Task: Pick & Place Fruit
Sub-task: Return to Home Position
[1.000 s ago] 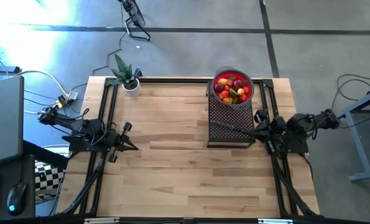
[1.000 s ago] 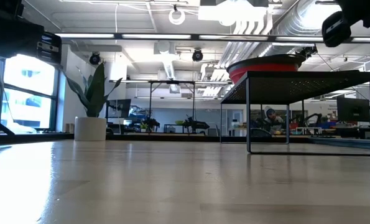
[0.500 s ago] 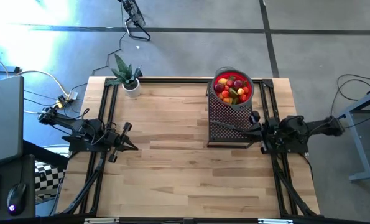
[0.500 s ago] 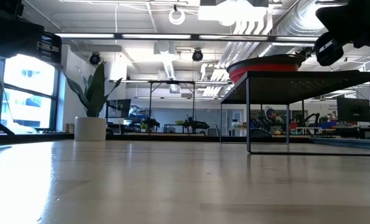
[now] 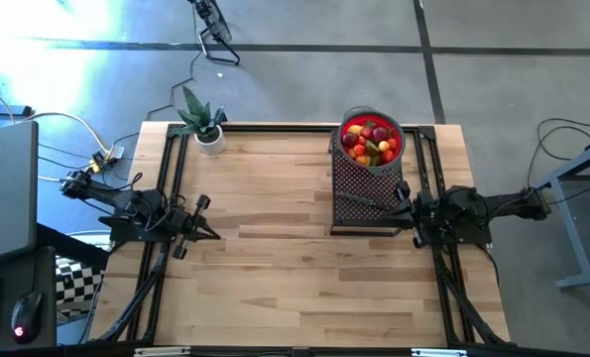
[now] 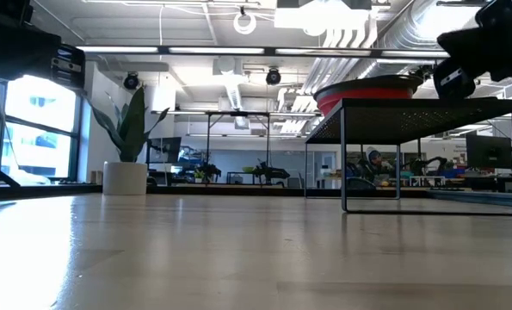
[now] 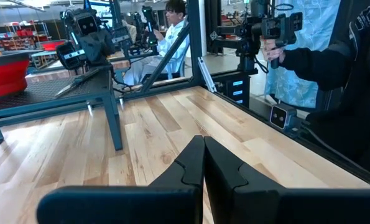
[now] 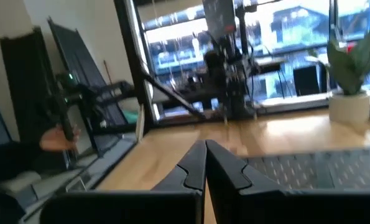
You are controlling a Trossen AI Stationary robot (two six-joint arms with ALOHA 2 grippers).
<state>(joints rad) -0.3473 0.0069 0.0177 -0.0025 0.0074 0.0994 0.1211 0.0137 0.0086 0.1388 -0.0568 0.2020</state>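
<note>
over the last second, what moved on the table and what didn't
The right gripper, shut and empty, swung a little toward the red bowl and sank lower beside the shelf. Nothing was grabbed or released. The left gripper stayed shut on the left; the fruit stayed in the bowl and the plant stayed put.

Robotics lab, open-plan. Exposed ceiling ducts (image 6: pixel 367 52), more arm rigs (image 6: pixel 265 171) on benches (image 6: pixel 230 183) across the room, cables (image 5: pixel 564 134) over concrete floor (image 5: pixel 513 59), a person (image 7: pixel 174 28) seated beyond the left gripper (image 7: pixel 203 144).
</note>
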